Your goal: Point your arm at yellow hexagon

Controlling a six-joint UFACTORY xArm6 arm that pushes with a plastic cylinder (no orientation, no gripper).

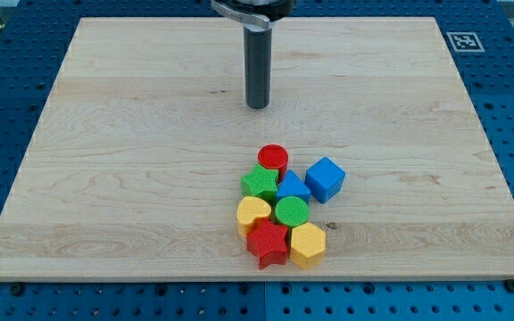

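My tip (258,106) is sitting bare a little above the board's (105,134) middle, touching no block and well apart from the cluster. Yellow hexagon (308,244) is lying near the bottom edge, touching the red star (269,243) and just below the green cylinder (291,211). Best route is probably swinging past the blue cube (325,178), approaching from the right, stopping short without nudging.
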